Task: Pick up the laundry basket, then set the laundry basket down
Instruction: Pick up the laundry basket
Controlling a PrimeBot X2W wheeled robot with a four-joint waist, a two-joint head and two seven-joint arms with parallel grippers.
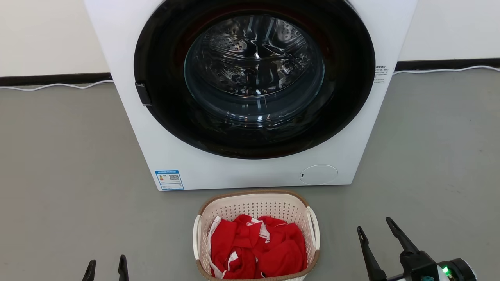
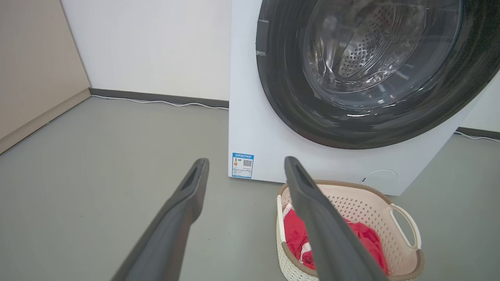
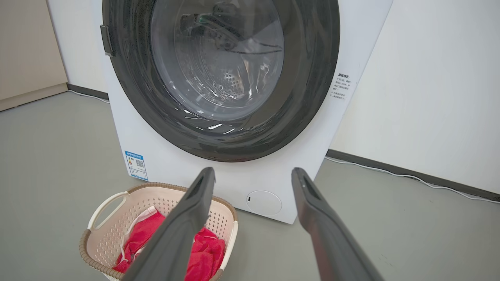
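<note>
The laundry basket (image 1: 254, 206) sits at the lower centre of the head view, on the floor just in front of the washer and apart from both grippers. It looks like thin perforated plastic, so I judge it light and fairly stiff, though the walls may flex if squeezed. The brown rim offers a firmer edge, but smooth plastic could slip between narrow fingers. The red garment (image 1: 258, 248) heaped inside is soft and should add little weight, but it may shift if the basket tilts. The two white side handles, one at picture left (image 1: 196, 234) and one at picture right (image 1: 315, 228), look the best places to take hold, one per arm, to keep the load level.

The grey floor (image 1: 66, 175) is flat and bare around the basket, so there is room to set it down. The white washing machine (image 1: 250, 173) fills the upper centre, its round dark door closed. A pale wall (image 1: 39, 35) runs behind, with a thin white cable (image 1: 58, 85) along its foot. A small blue label (image 1: 169, 180) marks the machine's lower left corner.

The right gripper (image 1: 374, 226) is at lower right, jaws spread and empty; the left gripper (image 1: 106, 269) is at lower left, jaws likewise parted, holding nothing.
</note>
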